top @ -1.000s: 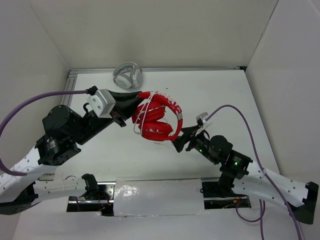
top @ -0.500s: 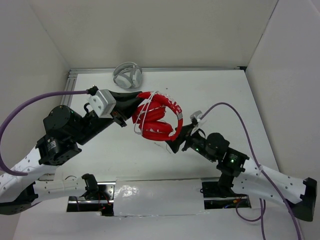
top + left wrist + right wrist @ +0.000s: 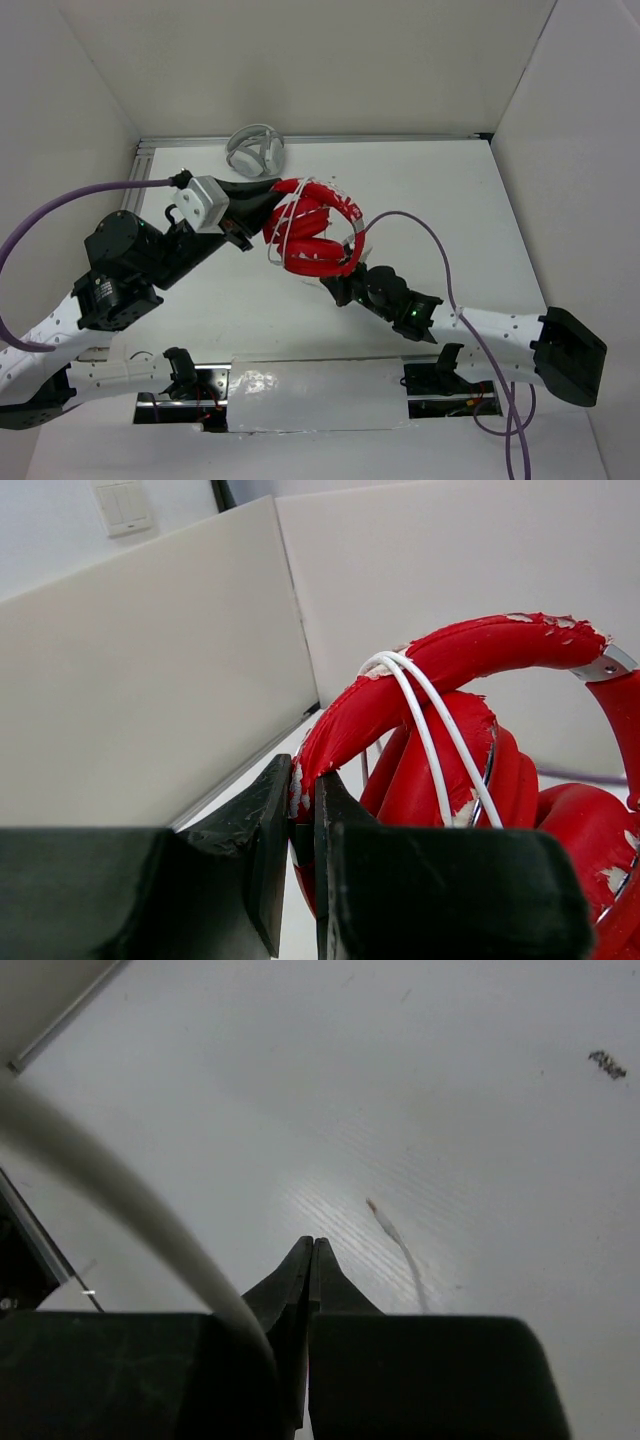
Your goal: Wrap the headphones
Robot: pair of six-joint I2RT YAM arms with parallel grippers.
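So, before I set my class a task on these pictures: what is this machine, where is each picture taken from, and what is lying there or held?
The machine is two robot arms, a left arm and a right arm, bolted at the near edge of a white table. The wide view looks down from above and behind them; the other two come from a camera on each wrist, showing its own pincer. The left pincer is clamped on the headband of the red headphones, whose thin white cable loops over the band. The right pincer is shut, low over the table near the cable's loose end; the cable runs in between its fingers. A white-grey pair of headphones lies at the far edge.
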